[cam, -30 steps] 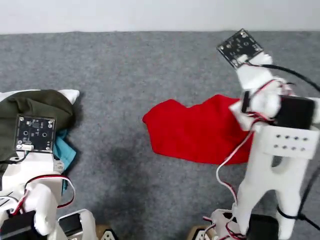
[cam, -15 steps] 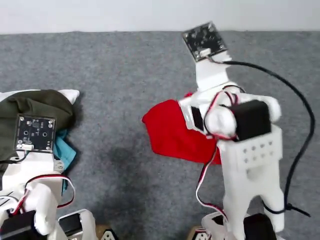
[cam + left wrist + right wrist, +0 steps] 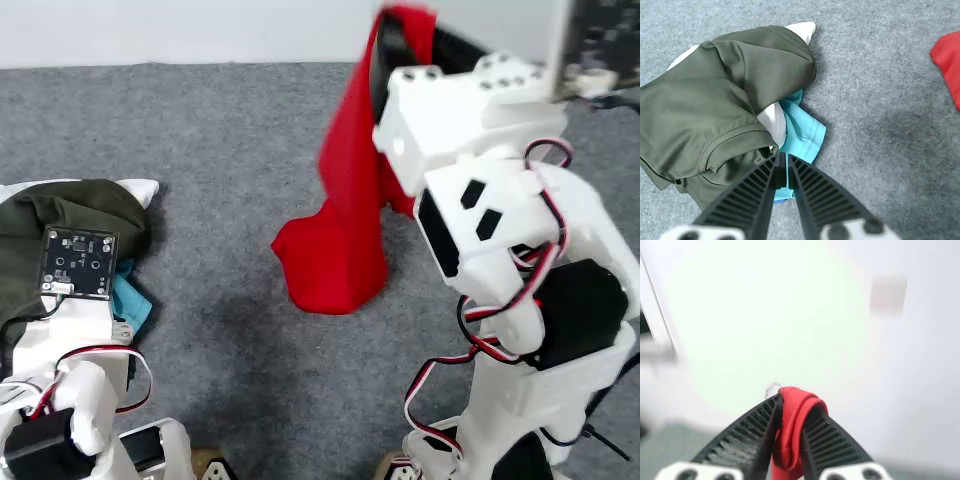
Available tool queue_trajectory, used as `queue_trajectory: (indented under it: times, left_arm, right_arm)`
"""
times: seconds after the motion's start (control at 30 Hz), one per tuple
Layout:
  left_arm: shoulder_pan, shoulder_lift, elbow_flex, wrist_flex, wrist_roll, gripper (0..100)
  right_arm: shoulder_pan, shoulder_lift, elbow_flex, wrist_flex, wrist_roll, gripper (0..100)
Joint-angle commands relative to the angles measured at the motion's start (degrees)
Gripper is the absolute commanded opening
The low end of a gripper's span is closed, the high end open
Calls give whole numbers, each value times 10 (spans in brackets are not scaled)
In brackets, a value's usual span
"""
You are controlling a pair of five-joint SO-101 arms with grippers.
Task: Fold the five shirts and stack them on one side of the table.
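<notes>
One red shirt hangs at centre, clamped in the raised right gripper, its hem on the table. The left gripper, closed and empty, hovers over the left pile. Next, probably spread it flat to fold.

Beneath my left gripper spreads a grey carpet-like table covering under soft, even light, and far ahead of it that covering ends at a plain white wall, the same pale, bright wall my right gripper faces.
</notes>
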Motion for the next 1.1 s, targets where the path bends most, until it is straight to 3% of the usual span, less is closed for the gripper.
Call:
queue_trajectory:
  times: [0.0, 0.2, 0.4, 0.57, 0.8, 1.07]
  left_arm:
    - [4, -2, 0, -6, 1, 18]
    - [5, -2, 1, -6, 0, 18]
    - [57, 2, 1, -18, 0, 19]
    - [157, 4, 3, -18, 4, 19]
    - [206, 4, 30, -18, 1, 19]
    - [322, 99, 48, -40, 1, 19]
  right_arm:
    - [-5, -13, -25, -119, -5, 11]
    - [-22, 22, -24, -252, 17, 9]
    - [-56, 65, -23, -253, 58, 9]
    - [-36, 129, -23, -117, 54, 9]
    - [50, 249, -23, 83, -7, 9]
    - [166, 382, -24, 175, -6, 9]
